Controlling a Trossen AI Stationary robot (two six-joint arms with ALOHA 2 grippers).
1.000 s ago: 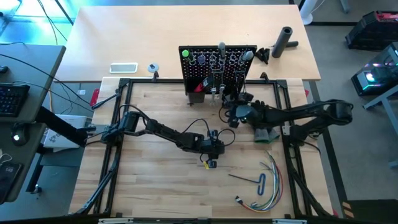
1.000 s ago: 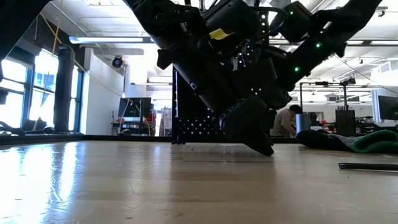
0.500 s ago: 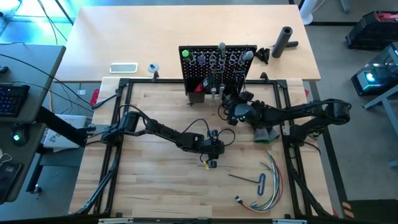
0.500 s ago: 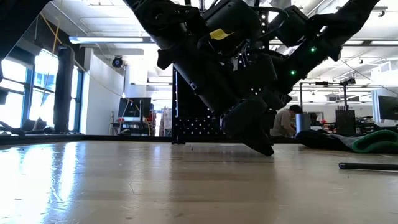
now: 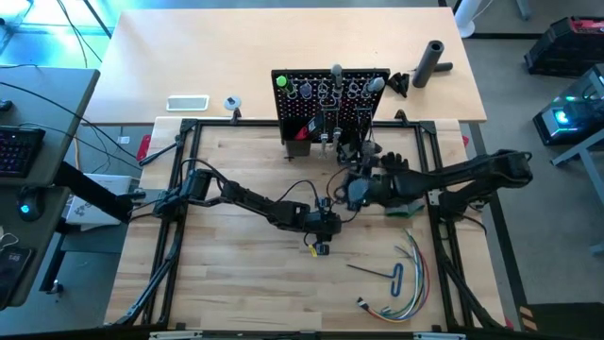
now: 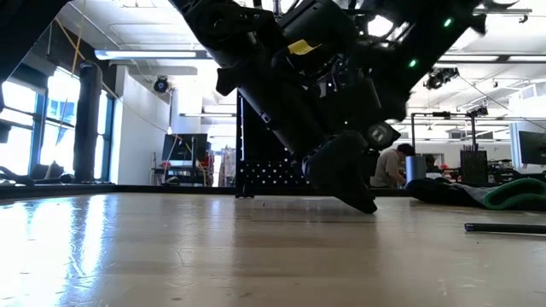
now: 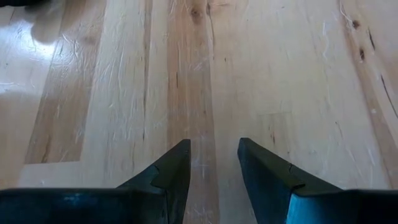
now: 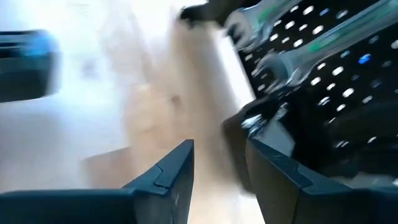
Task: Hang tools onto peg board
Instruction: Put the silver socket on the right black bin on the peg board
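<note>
The black peg board (image 5: 330,102) stands upright at the table's far middle. Silver wrenches (image 5: 326,93) hang on it, and a green-handled tool (image 5: 280,81) sticks up at its left top corner. A hex key (image 5: 376,272) lies flat on the table near the right front. My left gripper (image 7: 214,144) is open, low over bare wood at mid-table (image 5: 330,229). A small black-and-yellow part of it is on its near side. My right gripper (image 8: 221,146) is open and empty, a little in front of the board's foot (image 5: 351,191).
A bundle of coloured wires (image 5: 413,280) lies near the hex key. A green cloth (image 5: 406,206) sits under my right arm. A black cylinder (image 5: 431,62) lies behind the board on the right. Black frame rails (image 5: 179,236) border the table.
My right gripper has drawn back from the peg board's foot toward the table's near edge and has risen a little. The tools on the board hang as before.
</note>
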